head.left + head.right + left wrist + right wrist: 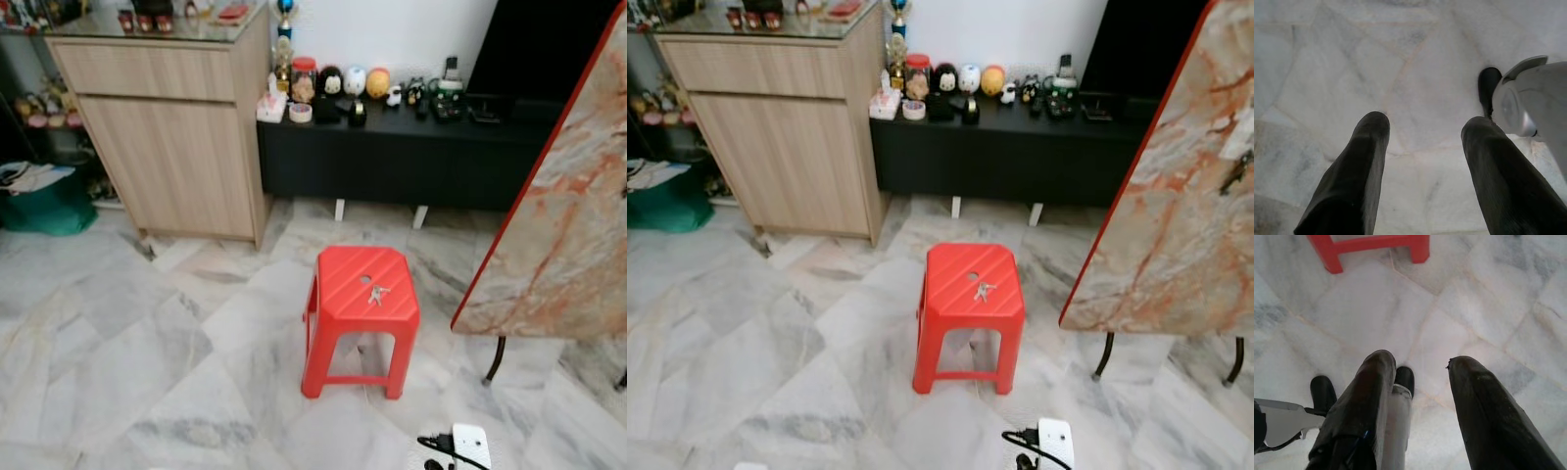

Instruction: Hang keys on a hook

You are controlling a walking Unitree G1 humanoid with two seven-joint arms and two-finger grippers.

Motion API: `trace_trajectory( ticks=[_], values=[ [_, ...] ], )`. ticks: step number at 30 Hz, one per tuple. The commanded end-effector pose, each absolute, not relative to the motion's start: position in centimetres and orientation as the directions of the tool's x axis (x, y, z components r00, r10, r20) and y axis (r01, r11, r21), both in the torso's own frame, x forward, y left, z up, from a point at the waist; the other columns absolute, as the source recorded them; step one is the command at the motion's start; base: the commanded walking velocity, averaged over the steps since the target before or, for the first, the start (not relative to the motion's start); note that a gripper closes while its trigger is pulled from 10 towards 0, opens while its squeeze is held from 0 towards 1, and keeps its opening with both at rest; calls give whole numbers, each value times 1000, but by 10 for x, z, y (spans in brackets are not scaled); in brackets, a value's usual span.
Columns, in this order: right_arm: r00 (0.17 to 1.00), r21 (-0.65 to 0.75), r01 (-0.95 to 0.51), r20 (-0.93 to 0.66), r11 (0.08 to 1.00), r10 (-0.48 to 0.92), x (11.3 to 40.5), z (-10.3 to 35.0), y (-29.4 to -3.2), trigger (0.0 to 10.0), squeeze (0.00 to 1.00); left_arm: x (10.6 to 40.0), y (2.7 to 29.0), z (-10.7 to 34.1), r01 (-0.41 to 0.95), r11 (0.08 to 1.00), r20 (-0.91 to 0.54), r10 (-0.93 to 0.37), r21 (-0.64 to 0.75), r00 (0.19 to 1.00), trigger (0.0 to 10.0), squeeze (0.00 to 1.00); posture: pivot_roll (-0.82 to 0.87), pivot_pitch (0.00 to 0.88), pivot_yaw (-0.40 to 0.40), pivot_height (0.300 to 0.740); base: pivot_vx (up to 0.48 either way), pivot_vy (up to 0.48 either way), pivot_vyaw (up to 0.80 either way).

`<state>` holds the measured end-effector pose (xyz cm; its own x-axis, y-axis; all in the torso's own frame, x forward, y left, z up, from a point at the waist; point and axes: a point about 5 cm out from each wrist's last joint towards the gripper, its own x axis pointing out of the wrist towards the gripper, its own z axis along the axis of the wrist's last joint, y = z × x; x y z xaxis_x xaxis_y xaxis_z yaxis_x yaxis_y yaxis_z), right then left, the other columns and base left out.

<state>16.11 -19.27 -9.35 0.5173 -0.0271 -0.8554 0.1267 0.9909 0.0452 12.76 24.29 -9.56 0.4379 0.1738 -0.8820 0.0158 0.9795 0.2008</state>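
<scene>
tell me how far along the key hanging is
Nothing is done yet: the keys lie on the red stool. Nothing is in hand: the left hand and right hand hang open above the marble floor. Left: approach the stool, pick up the keys, hang them on a hook.

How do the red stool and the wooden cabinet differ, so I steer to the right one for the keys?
The red stool is low, open-legged plastic standing alone mid-floor; the wooden cabinet is tall, closed-fronted and stands at the back beside the black console. The stool's top carries the keys; the cabinet's top holds small trinkets. Both stand upright on the marble floor.
</scene>
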Motion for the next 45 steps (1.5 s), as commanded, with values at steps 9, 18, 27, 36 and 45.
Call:
trace_trajectory(
  ticks=[9,18,27,36,45],
  values=[
    [509,34,127,-860,991,-35,160,-94,-195,10000,0,126,242,-97,14,983,-892,159,182,424,10000,0,60,0,-30,722,0,0,0],
    [510,42,110,-860,993,-20,161,-93,-194,10000,0,126,242,-97,25,982,-894,160,188,418,10000,0,59,0,-22,722,0,0,0],
    [507,49,123,-862,991,-20,161,-94,-193,10000,0,127,243,-96,24,982,-893,162,190,420,10000,0,60,0,-20,722,0,0,438],
    [513,54,145,-858,988,-28,162,-93,-192,10000,0,127,244,-96,22,982,-893,164,190,419,10000,0,61,0,-20,722,250,0,0],
    [520,58,139,-854,989,-23,162,-93,-192,10000,0,127,243,-96,18,982,-893,164,189,419,10000,0,60,0,-21,722,260,0,0]
  ],
)
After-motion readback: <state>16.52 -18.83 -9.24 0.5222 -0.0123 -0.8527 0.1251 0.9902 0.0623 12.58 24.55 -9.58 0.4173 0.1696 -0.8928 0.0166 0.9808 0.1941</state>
